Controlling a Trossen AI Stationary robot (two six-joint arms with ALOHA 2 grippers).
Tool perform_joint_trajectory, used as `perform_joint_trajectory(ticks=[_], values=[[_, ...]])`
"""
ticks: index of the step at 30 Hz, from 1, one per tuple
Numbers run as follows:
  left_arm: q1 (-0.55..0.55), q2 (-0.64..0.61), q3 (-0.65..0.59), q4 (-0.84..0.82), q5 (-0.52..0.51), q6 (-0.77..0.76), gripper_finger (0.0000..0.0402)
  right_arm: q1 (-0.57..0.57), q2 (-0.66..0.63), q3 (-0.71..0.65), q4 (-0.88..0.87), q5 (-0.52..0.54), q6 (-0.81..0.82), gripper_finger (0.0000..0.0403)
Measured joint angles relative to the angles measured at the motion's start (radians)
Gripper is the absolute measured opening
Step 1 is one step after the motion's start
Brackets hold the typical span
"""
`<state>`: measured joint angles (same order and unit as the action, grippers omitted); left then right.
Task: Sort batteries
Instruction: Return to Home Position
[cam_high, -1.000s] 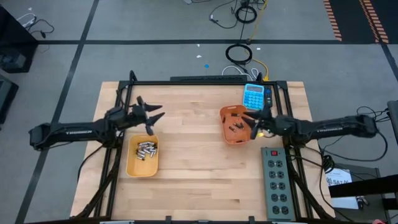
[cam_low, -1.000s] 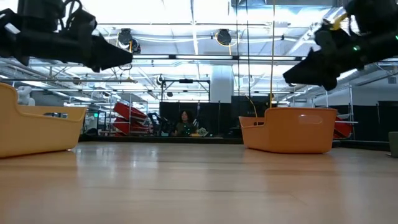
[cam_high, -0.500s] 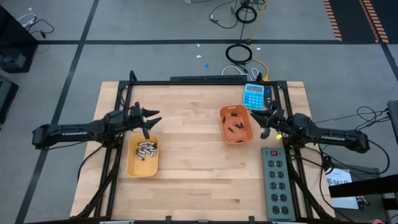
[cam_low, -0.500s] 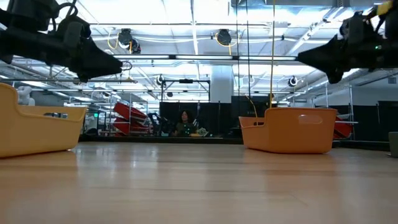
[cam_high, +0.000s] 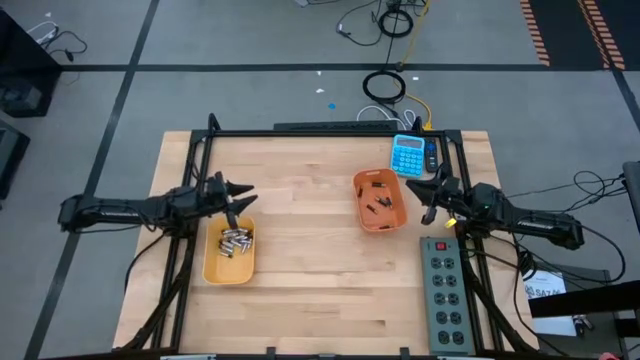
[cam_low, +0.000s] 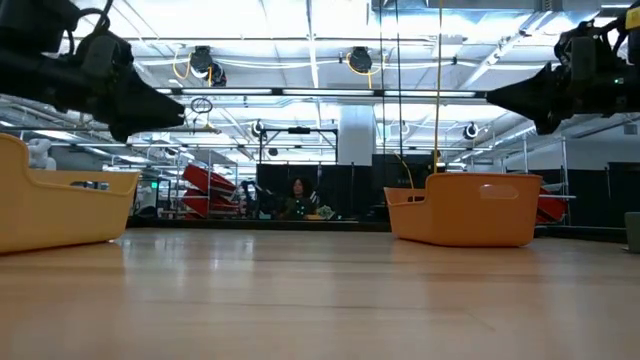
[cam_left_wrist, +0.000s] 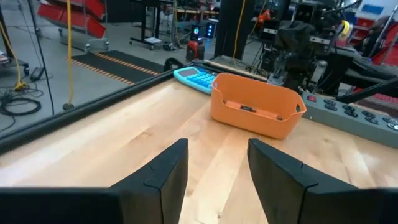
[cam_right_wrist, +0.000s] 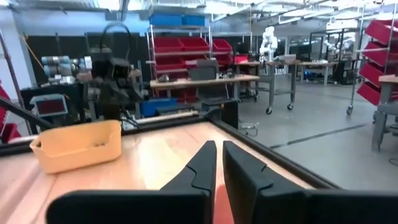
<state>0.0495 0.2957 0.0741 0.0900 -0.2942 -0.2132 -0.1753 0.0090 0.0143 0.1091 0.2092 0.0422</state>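
Silvery-grey batteries (cam_high: 236, 240) lie in a yellow bin (cam_high: 210, 266) at the table's left. Small dark batteries (cam_high: 378, 203) lie in an orange bin (cam_high: 396, 222) at the right. My left gripper (cam_high: 238, 195) hovers just beyond the yellow bin's far end, pointing level toward the table's right. It is open, and nothing shows between its fingers (cam_left_wrist: 163, 177). My right gripper (cam_high: 428, 192) hovers by the orange bin's right side, pointing toward the table's left. Its fingers (cam_right_wrist: 202, 165) stand together with nothing between them.
A blue calculator (cam_high: 407, 155) lies at the far right. A grey power strip (cam_high: 443, 290) runs along the right edge. Black frame rails (cam_high: 330, 130) border the table. Bare wood lies between the two bins. A person (cam_low: 297, 195) sits far off in the room.
Both arms have drawn back, the left sinking a little and the right rising a little. My left gripper has gone toward the table's left edge. My right gripper has left the space over the orange bin for the right edge, tipped up to level, and its fingers have shut. The bins and batteries have stayed put.
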Motion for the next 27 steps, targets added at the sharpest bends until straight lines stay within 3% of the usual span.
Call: perform_joint_trajectory(ticks=[4,10,13,20,27], values=[[-0.031,-0.007,-0.067,0.076,-0.014,-0.015,0.0175,0.0,0.0,0.0,0.002,0.014,-0.002,0.0008],[-0.061,-0.011,-0.067,0.093,-0.004,0.033,0.0175,0.0,0.0,0.0,-0.046,0.028,-0.002,0.0002],[-0.059,-0.011,-0.067,0.096,-0.062,0.038,0.0175,0.0,0.0,0.0,-0.051,0.028,-0.007,0.0002],[-0.058,-0.01,-0.067,0.045,-0.234,0.11,0.0176,0.0,0.001,0.0,-0.054,0.028,-0.373,0.0002],[-0.058,-0.008,-0.068,-0.003,-0.237,0.051,0.0176,0.0,0.001,0.0,-0.056,0.026,-0.376,0.0002]])
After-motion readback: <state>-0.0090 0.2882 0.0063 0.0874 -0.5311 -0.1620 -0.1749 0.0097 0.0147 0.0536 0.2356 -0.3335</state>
